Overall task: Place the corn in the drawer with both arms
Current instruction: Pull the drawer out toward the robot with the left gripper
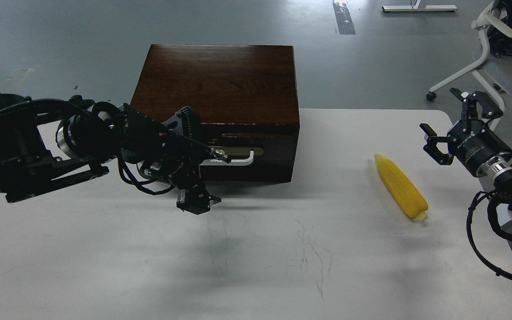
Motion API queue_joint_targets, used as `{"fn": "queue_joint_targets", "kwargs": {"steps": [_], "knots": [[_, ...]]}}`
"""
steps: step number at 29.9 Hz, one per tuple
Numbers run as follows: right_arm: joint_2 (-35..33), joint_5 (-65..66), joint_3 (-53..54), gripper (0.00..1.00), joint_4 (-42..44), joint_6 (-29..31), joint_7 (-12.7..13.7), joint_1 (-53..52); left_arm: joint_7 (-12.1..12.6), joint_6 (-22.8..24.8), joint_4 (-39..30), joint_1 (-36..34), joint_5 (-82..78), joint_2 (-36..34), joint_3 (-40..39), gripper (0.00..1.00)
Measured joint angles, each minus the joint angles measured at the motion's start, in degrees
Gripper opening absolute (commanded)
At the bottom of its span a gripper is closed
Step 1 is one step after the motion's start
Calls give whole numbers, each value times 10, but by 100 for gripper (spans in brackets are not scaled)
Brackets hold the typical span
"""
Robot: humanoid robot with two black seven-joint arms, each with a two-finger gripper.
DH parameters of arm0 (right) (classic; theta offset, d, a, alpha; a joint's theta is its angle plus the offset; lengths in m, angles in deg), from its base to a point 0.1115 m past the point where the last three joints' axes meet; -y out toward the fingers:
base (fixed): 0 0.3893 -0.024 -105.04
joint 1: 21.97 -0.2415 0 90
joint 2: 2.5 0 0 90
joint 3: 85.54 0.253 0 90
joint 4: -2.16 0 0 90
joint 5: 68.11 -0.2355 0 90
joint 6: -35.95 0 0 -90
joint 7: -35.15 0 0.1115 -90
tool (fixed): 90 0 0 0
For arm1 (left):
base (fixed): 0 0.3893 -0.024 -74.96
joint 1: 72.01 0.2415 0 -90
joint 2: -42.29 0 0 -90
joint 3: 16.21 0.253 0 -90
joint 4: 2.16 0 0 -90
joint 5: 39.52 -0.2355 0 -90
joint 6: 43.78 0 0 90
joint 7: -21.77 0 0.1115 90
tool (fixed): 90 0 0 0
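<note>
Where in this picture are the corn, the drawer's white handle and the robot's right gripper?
corn (401,186): head view, middle of the yellow cob.
white handle (243,161): head view, right part of the bar on the drawer front.
right gripper (454,122): head view, gap between its spread fingers.

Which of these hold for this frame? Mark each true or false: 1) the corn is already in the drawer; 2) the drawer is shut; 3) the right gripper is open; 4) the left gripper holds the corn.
1) False. The corn lies on the white table, right of the wooden box.
2) True. The drawer front sits flush with the box.
3) True. The right gripper has its fingers spread, holding nothing.
4) False. The left gripper is at the drawer's white handle, far from the corn.
</note>
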Motion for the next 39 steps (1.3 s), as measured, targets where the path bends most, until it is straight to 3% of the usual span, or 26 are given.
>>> {"fn": "queue_joint_targets", "kwargs": {"steps": [39], "knots": [[0, 0, 0, 100, 5, 0, 0, 1, 0, 0, -156, 7, 0, -92, 31, 98]]}}
